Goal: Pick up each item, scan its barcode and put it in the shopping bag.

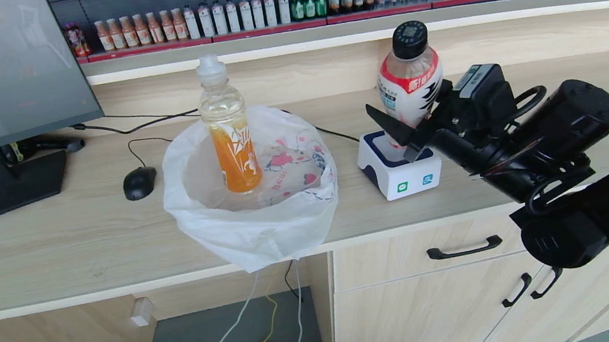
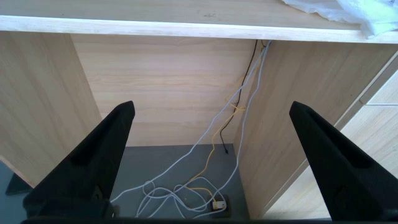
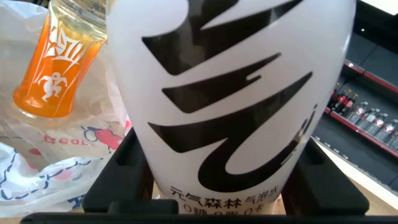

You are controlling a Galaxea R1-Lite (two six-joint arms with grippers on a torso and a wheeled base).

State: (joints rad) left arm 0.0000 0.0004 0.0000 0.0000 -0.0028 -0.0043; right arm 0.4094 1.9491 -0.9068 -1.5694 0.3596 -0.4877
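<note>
Right gripper (image 1: 412,118) is clamped on the white drink bottle (image 1: 411,81), one finger on each side of the lower body, black cap up, bottle leaning slightly. The bottle sits directly over the barcode scanner (image 1: 400,174); its base is at the scanner's top face, and I can't tell if they touch. The right wrist view has the same bottle (image 3: 230,106) pinched between the black fingers.

The shopping bag (image 1: 253,223) is just to the scanner's left on the counter (image 1: 60,244), mouth open, hanging partly over the front edge. An orange drink bottle (image 1: 229,139) stands upright inside it. The mouse (image 1: 139,182) is further left of the scanner, past the bag.

Left gripper (image 2: 211,109) has its jaws spread wide with nothing between them, facing the open bay under the counter, below and left of the scanner, where cables (image 2: 205,186) hang to the floor.
</note>
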